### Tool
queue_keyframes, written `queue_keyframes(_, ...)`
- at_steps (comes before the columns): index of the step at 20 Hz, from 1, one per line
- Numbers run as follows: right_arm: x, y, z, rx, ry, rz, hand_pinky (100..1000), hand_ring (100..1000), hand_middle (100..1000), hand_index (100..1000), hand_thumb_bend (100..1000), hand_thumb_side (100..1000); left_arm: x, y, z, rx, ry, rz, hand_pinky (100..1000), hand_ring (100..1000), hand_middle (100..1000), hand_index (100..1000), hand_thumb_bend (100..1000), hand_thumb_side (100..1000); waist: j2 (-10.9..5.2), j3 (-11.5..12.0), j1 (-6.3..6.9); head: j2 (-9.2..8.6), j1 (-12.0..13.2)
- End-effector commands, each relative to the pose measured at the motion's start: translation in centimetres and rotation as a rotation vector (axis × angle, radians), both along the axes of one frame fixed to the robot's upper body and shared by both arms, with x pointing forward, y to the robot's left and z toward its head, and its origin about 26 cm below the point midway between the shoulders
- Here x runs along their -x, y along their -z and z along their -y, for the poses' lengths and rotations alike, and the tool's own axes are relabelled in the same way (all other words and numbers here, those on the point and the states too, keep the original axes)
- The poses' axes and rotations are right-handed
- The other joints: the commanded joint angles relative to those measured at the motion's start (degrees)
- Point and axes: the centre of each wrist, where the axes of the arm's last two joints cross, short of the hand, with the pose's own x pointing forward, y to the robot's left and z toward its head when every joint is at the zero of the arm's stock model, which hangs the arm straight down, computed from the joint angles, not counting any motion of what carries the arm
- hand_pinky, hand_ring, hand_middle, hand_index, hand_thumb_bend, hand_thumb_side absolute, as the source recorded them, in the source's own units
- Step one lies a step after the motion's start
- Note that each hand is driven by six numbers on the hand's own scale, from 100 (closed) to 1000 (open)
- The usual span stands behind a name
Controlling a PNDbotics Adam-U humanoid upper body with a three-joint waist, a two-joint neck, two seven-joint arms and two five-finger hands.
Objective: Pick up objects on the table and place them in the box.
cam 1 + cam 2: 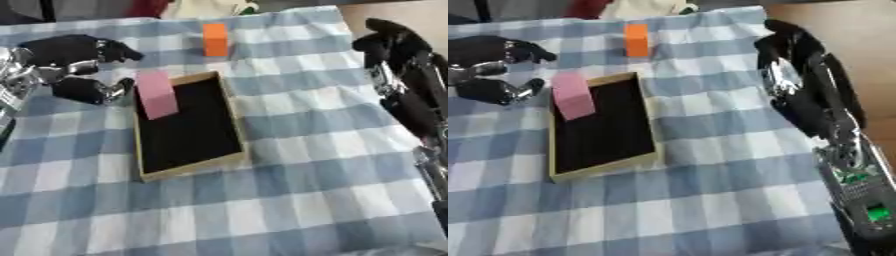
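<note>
Leaving the pink block (157,94) cleanly is the job in hand, as I judge it: the block stands tilted at the box's (229,115) far-left corner, just to the right of the left robot hand (80,70), whose fingers curve toward it. I cannot tell whether any fingertip touches it, so I read that robot hand as open beside it rather than gripping. It should draw back leftward without brushing the block, leaving it in the box. An orange block (215,39) stands beyond the box on the checked surface (306,190), up and right of that robot hand. Only the right eye view shows the right robot hand (794,52) whole, dark and hanging over the surface's right edge; its fingers curl at the top.
</note>
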Motion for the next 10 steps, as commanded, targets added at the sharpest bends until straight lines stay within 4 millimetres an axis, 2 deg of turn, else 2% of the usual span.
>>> queue_keyframes(1, -0.7, -2.6, 0.9, 0.141, -0.009, 0.024, 862, 778, 696, 899, 100, 708, 1.9, -2.9, -0.7, 0.142, 0.076, 0.024, 879, 769, 805, 1000, 100, 977, -1.16, 0.64, -0.26, -0.71, -0.39)
queue_keyframes(2, -1.3, -3.6, 1.0, 0.185, -0.019, 0.023, 861, 778, 697, 900, 100, 711, 2.4, -3.0, -0.7, 0.192, 0.111, 0.008, 878, 767, 803, 1000, 100, 972, -1.14, 1.10, -0.41, -0.77, -0.58)
queue_keyframes(5, -3.2, -6.5, 0.9, 0.360, -0.048, 0.011, 860, 792, 744, 928, 100, 778, 3.8, -3.1, -0.4, 0.325, 0.193, -0.056, 868, 737, 776, 1000, 100, 870, -1.10, 2.86, -1.05, -0.86, -1.15)
queue_keyframes(6, -4.2, -7.3, 0.8, 0.424, -0.051, -0.001, 860, 792, 744, 928, 100, 778, 4.3, -3.1, 0.0, 0.361, 0.231, -0.081, 868, 737, 776, 1000, 100, 870, -1.11, 3.47, -1.29, -0.92, -1.42)
queue_keyframes(10, -8.5, -8.3, 0.5, 0.637, -0.013, -0.078, 872, 841, 822, 950, 100, 790, 5.9, -2.6, 1.1, 0.473, 0.353, -0.175, 860, 714, 755, 1000, 100, 825, -1.14, 5.67, -2.13, -1.02, -2.15)
